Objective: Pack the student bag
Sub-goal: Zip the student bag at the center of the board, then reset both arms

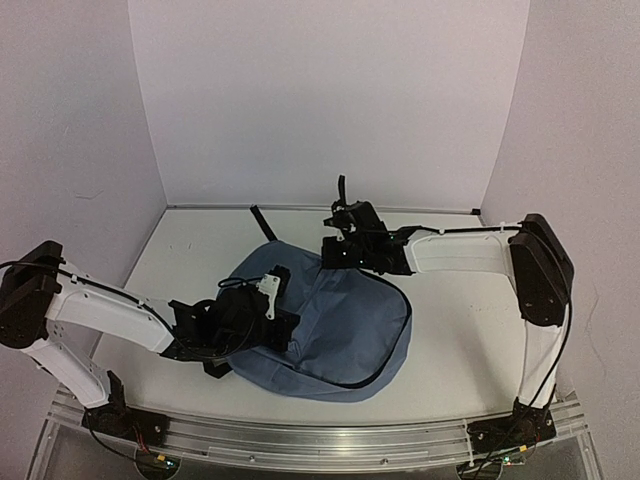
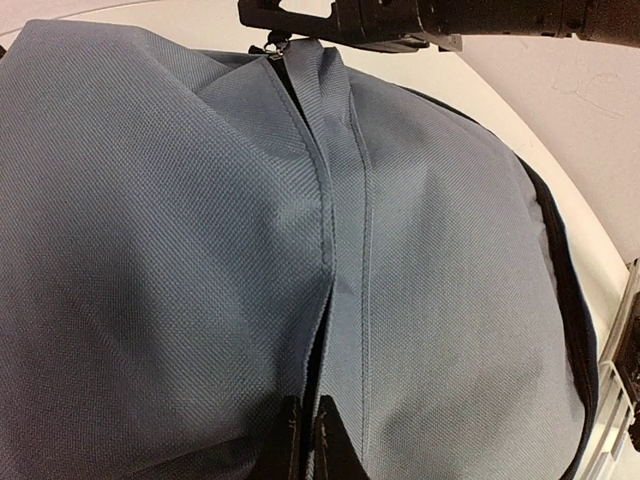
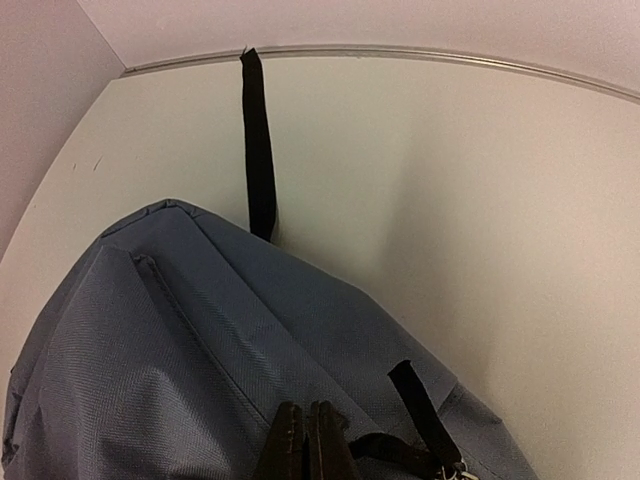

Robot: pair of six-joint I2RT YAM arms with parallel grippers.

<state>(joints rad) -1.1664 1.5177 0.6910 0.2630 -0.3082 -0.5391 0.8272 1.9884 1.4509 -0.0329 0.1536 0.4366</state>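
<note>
**Bag slumped mid-table, both grippers closed on the zip line**

The student bag (image 1: 340, 330) lay collapsed on the table (image 1: 460, 330) between the arms, with one black strap (image 3: 257, 140) trailing toward the back wall. My left gripper (image 2: 307, 415) sat closed at the near end of the zip seam (image 2: 325, 230). My right gripper (image 3: 306, 412) sat closed at the far end, by the zip pull (image 2: 275, 45). I could not tell whether either pinched cloth. I judged the fabric soft, light and floppy, likelier to fold than lift whole. Best holds: the pull, the stitched seam edge, a strap.
</note>
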